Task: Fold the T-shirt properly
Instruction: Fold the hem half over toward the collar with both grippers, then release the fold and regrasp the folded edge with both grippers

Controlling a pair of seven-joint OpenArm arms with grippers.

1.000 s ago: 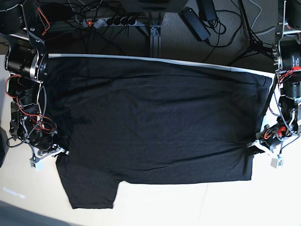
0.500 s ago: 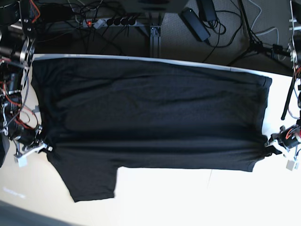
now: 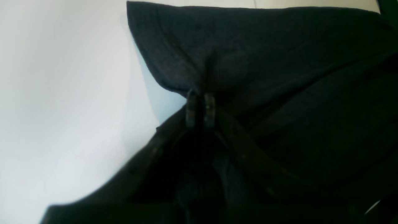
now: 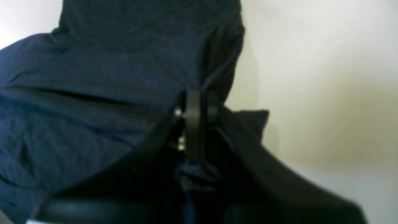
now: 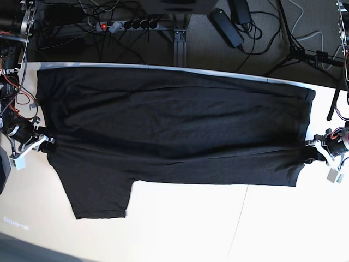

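Note:
The black T-shirt (image 5: 174, 125) lies stretched sideways across the white table (image 5: 218, 229), plain side up, with one short sleeve (image 5: 98, 191) hanging toward the near edge at the left. My left gripper (image 5: 311, 153) is shut on the shirt's right-hand edge. In the left wrist view its fingertips (image 3: 200, 107) pinch a gathered fold of the T-shirt (image 3: 279, 62). My right gripper (image 5: 48, 143) is shut on the left-hand edge by the sleeve. Seen from the right wrist, that gripper (image 4: 194, 109) clamps the dark T-shirt (image 4: 108, 77). No print shows.
Behind the table's far edge lie a power strip (image 5: 125, 24), a black adapter (image 5: 226, 27) and tangled cables on the floor. A tripod leg (image 5: 297, 52) stands at the back right. Bare white tabletop runs along the near side.
Both grippers have pulled outward and toward the far side while holding the shirt's ends. The cloth is now stretched flatter, and its near edge and sleeve have shifted away from the front.

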